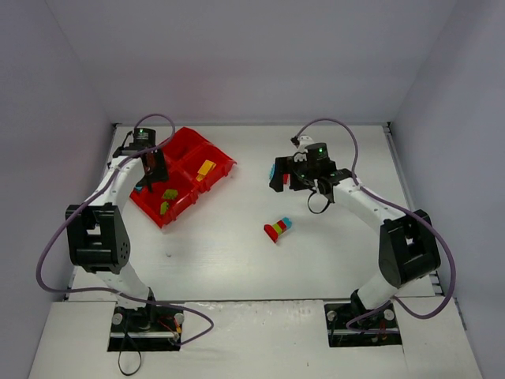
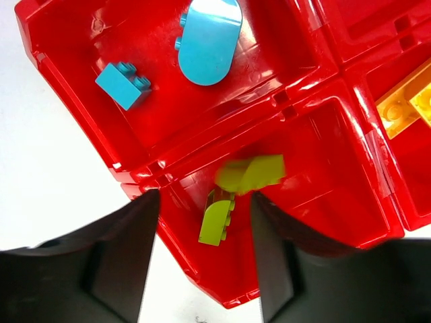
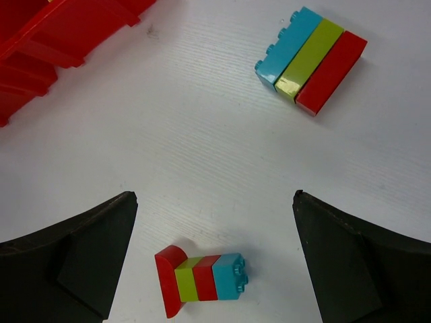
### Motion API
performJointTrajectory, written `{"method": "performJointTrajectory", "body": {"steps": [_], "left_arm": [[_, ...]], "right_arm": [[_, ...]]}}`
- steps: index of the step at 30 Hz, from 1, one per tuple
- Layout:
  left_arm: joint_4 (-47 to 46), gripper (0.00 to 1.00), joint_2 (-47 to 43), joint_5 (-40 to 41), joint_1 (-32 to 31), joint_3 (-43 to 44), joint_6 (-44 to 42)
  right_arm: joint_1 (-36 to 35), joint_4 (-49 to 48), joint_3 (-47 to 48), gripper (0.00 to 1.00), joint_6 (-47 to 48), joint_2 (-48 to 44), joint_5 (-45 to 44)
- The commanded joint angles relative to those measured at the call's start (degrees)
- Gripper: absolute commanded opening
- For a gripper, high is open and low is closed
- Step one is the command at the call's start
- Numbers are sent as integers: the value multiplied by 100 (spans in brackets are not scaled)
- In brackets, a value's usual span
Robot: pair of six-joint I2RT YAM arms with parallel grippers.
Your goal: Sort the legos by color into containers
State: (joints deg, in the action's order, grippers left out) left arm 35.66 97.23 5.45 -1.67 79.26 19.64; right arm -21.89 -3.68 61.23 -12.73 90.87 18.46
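Note:
The red four-compartment tray (image 1: 223, 162) (image 2: 316, 134) lies at the back left. My left gripper (image 1: 151, 169) (image 2: 202, 262) hangs open over its near compartment, nothing between its fingers. Below it a lime brick (image 2: 217, 221) rests on the floor and a second, blurred lime brick (image 2: 252, 173) is falling just beyond. Two teal bricks (image 2: 123, 85) are in the neighbouring compartment, and a yellow brick (image 1: 206, 167) (image 2: 406, 104) in another. My right gripper (image 1: 292, 178) (image 3: 214, 202) stands wide open above the table. Under it lies a red-lime-red-teal stack (image 1: 277, 229) (image 3: 201, 280). A teal-lime-red stack (image 3: 311, 60) lies further off.
White walls close in the table at the back and both sides. The tray's corner (image 3: 40, 47) shows at the upper left of the right wrist view. A purple cable (image 1: 331, 125) loops above the right arm.

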Motion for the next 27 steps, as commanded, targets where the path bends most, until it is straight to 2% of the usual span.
{"method": "performJointTrajectory", "body": {"steps": [1,2,7,17,27], "left_arm": [[-253,52,-178,70,-44,142,66],[-252,56,-213,61,-52,142,66],[-357,57,-468,-97,-359,203,-100],[-744,57,-723,-387,-1546,318,-760],[-894,57,-679,-545,-2039,274,-751]], "right_arm": [[114,-98,-76,96,-370,-342,-185],[141,-89,-155,96,-414,-342,-202],[281,95,-340,96,-721,-359,-264],[370,904,-437,98,-1267,-289,-633],[1,1545,-138,91,-1504,71,-949]]}}
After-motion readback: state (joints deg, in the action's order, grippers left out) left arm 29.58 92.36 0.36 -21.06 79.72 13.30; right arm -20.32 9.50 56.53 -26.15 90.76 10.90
